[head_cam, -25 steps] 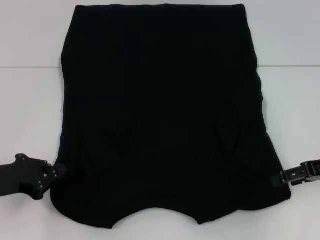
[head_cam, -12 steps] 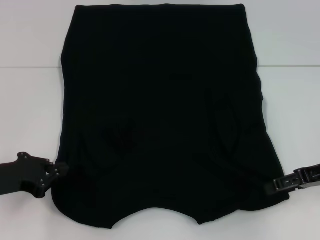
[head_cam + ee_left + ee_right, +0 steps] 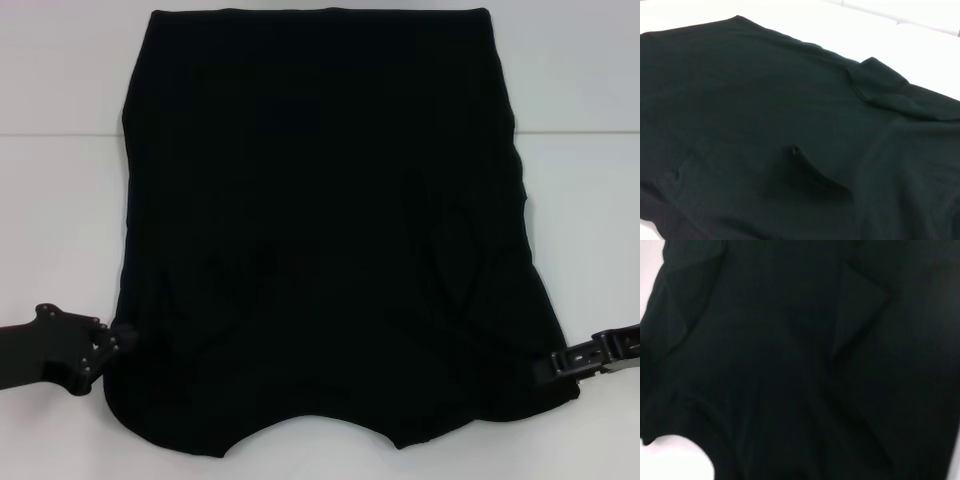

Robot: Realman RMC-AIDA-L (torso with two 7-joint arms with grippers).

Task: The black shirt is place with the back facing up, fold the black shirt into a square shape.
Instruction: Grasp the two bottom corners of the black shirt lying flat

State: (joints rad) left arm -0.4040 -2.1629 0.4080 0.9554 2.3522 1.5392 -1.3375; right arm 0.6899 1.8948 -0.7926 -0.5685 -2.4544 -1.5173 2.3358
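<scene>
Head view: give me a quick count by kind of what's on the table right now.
Black shirt: 1
Grippers: 2, left gripper and right gripper, at the shirt's near side edges
White table: 1
Total: 4

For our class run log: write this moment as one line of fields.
stage: sleeves folded in, square not done | shirt: flat on table | left claw: at shirt's left edge | right claw: at right edge

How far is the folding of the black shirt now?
Done: both sleeves look folded in, so the black shirt lies as a long panel on the white table. In hand: the left pincer and the right pincer are at its near side edges. Left: folding it lengthwise into a square.
</scene>
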